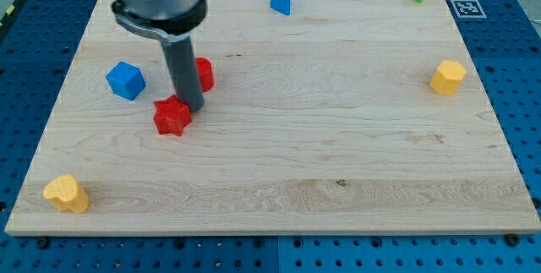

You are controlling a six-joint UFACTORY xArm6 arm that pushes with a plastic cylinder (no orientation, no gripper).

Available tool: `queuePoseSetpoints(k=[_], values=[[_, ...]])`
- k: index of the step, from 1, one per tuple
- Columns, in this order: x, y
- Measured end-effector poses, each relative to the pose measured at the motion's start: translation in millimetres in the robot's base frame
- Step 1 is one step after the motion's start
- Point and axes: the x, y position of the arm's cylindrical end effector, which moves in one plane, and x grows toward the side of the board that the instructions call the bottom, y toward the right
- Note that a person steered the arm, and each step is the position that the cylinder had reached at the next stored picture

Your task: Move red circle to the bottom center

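My tip (191,106) rests between the red circle (204,73) and red star (172,117) (end effector: plain rod, grasping nothing).

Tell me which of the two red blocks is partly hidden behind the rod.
The red circle, just right of the rod and above my tip. The red star lies fully visible at the tip's lower left.

Single camera looked down obliquely from beyond wooden board (338,163) bottom edge, medium-near; whole board fitted frame, far edge at top.
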Motion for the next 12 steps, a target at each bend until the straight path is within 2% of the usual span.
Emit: queuePoseSetpoints(k=[2, 4, 6, 7, 9, 12], values=[[-38, -16], [-54, -16], [-84, 2], [-33, 19], [-1, 24], [3, 63]])
